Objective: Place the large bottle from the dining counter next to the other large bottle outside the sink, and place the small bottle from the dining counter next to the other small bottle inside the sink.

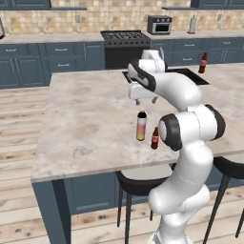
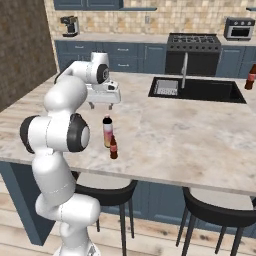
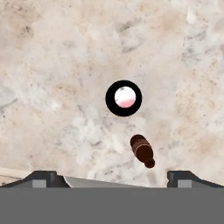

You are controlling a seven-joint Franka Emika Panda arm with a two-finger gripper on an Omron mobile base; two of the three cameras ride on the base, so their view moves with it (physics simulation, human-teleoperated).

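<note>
The gripper (image 1: pixel 146 101) hangs above the dining counter (image 1: pixel 86 124) with its jaws spread wide and nothing between them. Its fingertips (image 3: pixel 43 177) point straight down.

Directly below stands the large bottle (image 1: pixel 141 126), upright, with a pink-to-yellow body and a dark collar under a pale cap. In the hand view it sits just above centre, seen from the top as a dark ring around a pale disc (image 3: pixel 124 98). The small bottle (image 1: pixel 155 138), dark brown, stands upright just beside it, at about 5 o'clock from it in the hand view (image 3: pixel 142 150); the two are apart, not touching. Both stand near the counter's front edge, above the stools (image 2: pixel 107 195).

From 9 to 12 o'clock of the large bottle in the left base view, the marble top lies bare and wide. The sink (image 2: pixel 200 90) is sunk in the far side of the counter, well apart from both bottles, its faucet (image 2: pixel 184 70) at the basin's rim. Another dark bottle (image 1: pixel 203 63) stands on the counter just outside the sink.
</note>
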